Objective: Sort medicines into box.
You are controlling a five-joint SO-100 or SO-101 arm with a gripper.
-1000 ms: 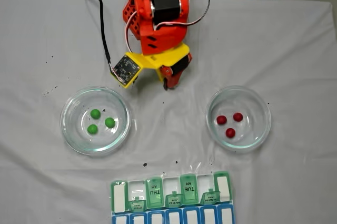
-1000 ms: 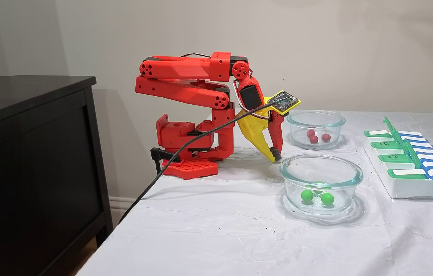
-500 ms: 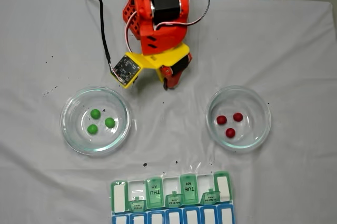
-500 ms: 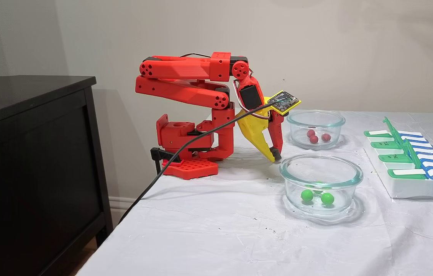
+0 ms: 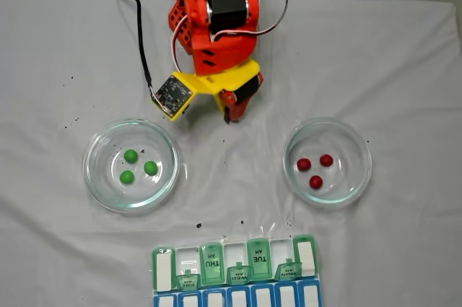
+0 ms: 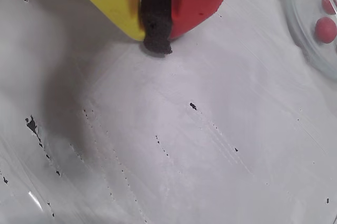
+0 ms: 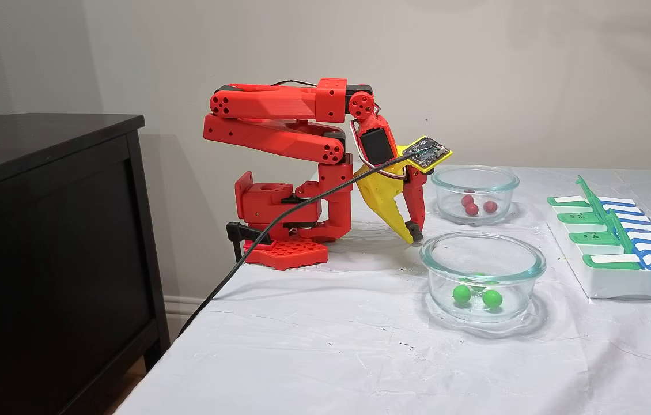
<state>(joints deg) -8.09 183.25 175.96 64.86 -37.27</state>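
We log the hand (image 5: 229, 117) low over the bare tabletop (image 5: 231, 177), tips pointing down. In the wrist view its yellow and red fingers are pressed together on their own dark foam pad (image 6: 156, 21); nothing is held.

Medicines: three green balls (image 5: 135, 166) lie in a glass dish (image 5: 97, 180) ahead of the hand and to its left in the downward-looking fixed view; three red balls (image 5: 315, 170) lie in a second dish (image 5: 361, 177) ahead and to its right. The box (image 5: 234, 271) sits farther ahead, beyond both dishes, several green lids standing open.

Judgement: no ball has left its dish, so sorting has not begun; the step in hand is the first pick.

Next move calls for lifting clear of a dish rim, opening the fingers, and descending inside the dish onto one ball. The balls are small and round, likely to roll off the foam; we expect a centred, gentle closure is needed.
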